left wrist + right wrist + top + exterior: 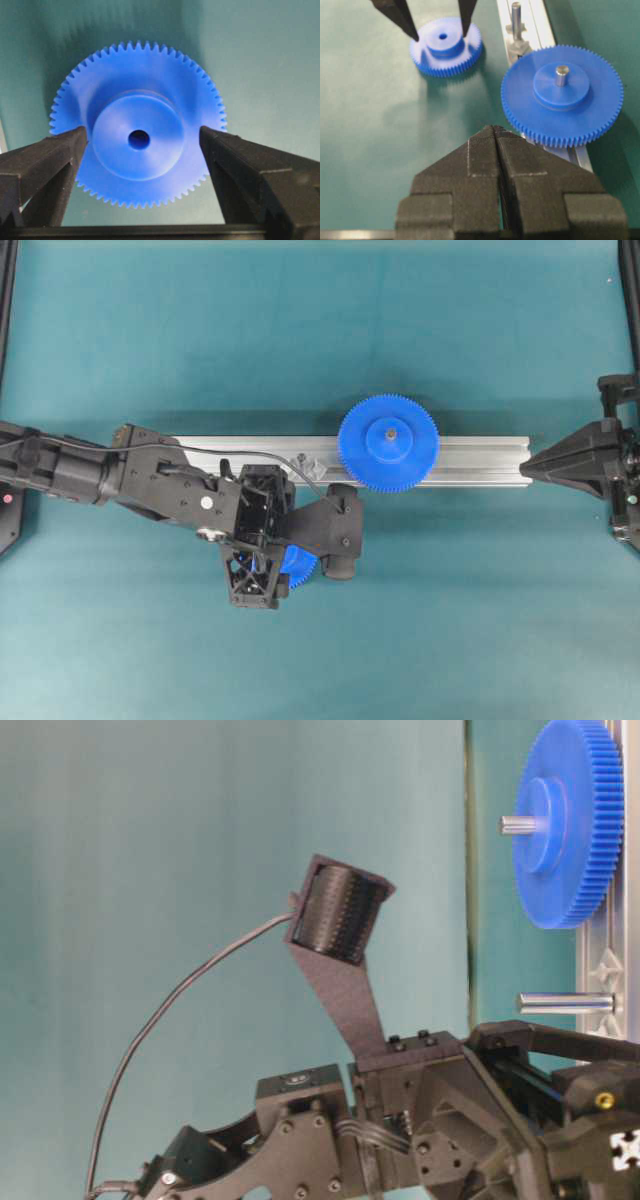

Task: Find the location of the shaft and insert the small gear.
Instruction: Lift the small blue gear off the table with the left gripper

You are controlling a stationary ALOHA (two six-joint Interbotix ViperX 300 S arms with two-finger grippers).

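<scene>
Overhead view: left pincer (300,565) hangs over the small gear (297,567), which lies on the green worktop (450,620) just beside the rail (480,458), mostly hidden under the arm. The shaft (299,457) stands on the rail, near the large gear (388,442). Risk: carrying the gear across, its teeth could catch the large gear.

Table-level view: the bare shaft (565,1003) is thin, so a slightly tilted gear would jam.

Left wrist view: the fingers (45,160) stand spread on either side of the hub, apart from it. An uneven closing could push the gear sideways.

Right wrist view: right pincer (496,131) is pressed together, well apart; no threat there.
</scene>
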